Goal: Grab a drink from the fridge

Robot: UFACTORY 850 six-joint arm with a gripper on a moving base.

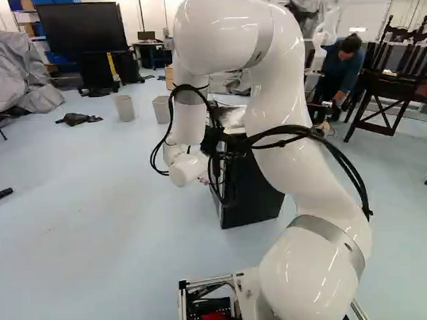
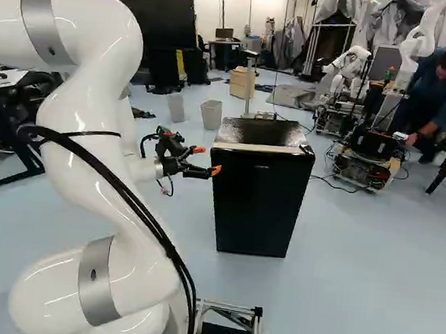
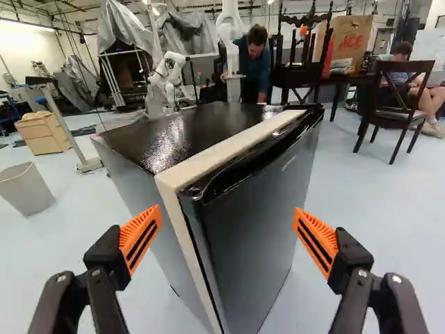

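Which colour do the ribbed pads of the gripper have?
The ribbed pads are bright orange, which shows best in the wrist view.

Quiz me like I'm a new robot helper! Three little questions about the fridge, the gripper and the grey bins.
1. True or false: the black two-fingered gripper is holding the black, box-shaped fridge.
2. What colour are the gripper's pads?
a) green
b) orange
c) blue
3. Fill in the number: in the right base view, ____ pale grey bins stand on the floor beyond the fridge.

Key: 1. False; 2. b; 3. two
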